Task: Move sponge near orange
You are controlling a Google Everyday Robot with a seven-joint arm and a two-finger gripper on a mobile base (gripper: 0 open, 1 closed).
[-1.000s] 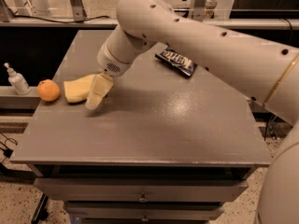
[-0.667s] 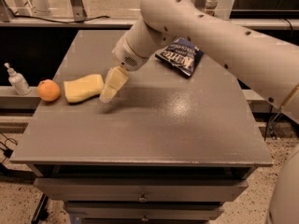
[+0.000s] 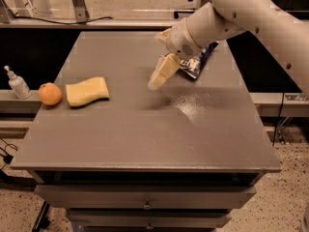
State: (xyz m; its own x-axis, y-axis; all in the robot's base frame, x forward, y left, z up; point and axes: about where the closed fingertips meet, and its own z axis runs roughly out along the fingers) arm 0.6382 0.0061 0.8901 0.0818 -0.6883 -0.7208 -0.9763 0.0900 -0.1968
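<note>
Pulling away now; the grey counter [image 3: 145, 129] fills the view, and the big white arm [image 3: 251, 13] reaches in from 2 o'clock; a second ago it was stretched right across to the 9 o'clock side, and now it has swung back toward 1 o'clock of the counter's middle; the claw [image 3: 159, 74] hangs there above the surface, carrying nothing; whether it is spread or pressed together, I cannot tell; the sponge [image 3: 87, 91] lies flat on the counter at 9 o'clock, released and well apart from the claw; a blue snack bag [image 3: 198, 64] sits partly hidden behind the wrist at 1 o'clock; the orange [image 3: 50, 94] rests just beside the sponge, on its 9 o'clock side, with only a sliver between them; that reads to me as the job all but done; a white pump bottle [image 3: 18, 83] stands off the counter, further out at 9 o'clock; mind the edge, since the orange sits right by the 9 o'clock rim; open room runs broad through the middle and down to 6 o'clock.
</note>
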